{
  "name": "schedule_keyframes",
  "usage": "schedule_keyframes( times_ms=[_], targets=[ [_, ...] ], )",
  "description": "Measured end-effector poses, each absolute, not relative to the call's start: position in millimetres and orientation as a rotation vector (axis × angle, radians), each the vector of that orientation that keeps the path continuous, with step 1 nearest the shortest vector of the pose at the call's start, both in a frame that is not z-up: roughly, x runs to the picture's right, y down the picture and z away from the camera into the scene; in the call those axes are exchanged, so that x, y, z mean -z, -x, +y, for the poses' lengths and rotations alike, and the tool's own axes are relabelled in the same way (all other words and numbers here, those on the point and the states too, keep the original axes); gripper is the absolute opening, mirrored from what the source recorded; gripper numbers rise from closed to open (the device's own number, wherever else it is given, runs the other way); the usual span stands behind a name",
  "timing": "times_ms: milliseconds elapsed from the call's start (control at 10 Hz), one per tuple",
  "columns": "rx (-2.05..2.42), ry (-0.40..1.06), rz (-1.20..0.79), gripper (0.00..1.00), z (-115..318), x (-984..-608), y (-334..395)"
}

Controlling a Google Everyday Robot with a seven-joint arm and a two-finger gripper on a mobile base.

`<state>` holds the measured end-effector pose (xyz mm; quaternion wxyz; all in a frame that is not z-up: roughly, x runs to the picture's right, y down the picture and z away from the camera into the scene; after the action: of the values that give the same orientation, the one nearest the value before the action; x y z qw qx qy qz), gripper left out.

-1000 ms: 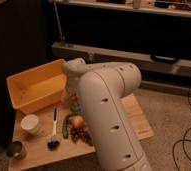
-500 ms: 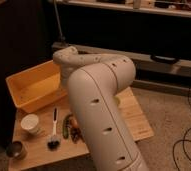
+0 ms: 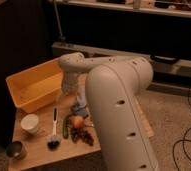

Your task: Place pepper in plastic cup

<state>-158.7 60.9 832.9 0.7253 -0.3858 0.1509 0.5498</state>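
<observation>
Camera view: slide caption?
Gripper over wooden table, near pepper, brush and orange fruit; yellow bin behind.

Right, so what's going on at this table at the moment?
A white robot arm reaches over the wooden table, its gripper down low beside the yellow bin, just behind the pepper. The pepper lies on the table, not held, between a brush and an orange fruit. The plastic cup cannot be made out.

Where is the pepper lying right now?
In the camera view the pepper lies on the wooden table, lower left, between the brush and the orange fruit; the gripper hangs just above and right of it.
</observation>
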Motion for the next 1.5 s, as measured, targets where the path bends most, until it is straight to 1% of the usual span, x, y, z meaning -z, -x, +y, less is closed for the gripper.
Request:
schedule_keyframes(
  times_ms=[200,500,1000,1100,1300,1500],
  targets=[
    [-1.183,0.841,0.318,0.8,64,-813,163],
    [-1.154,0.876,0.313,0.8,73,-814,170],
    [-1.153,0.873,0.317,0.8,73,-814,170],
    [-1.158,0.863,0.331,0.8,75,-815,170],
    [-1.196,0.82,0.355,0.8,84,-811,191],
    [-1.217,0.791,0.385,0.8,89,-810,191]
  ],
)
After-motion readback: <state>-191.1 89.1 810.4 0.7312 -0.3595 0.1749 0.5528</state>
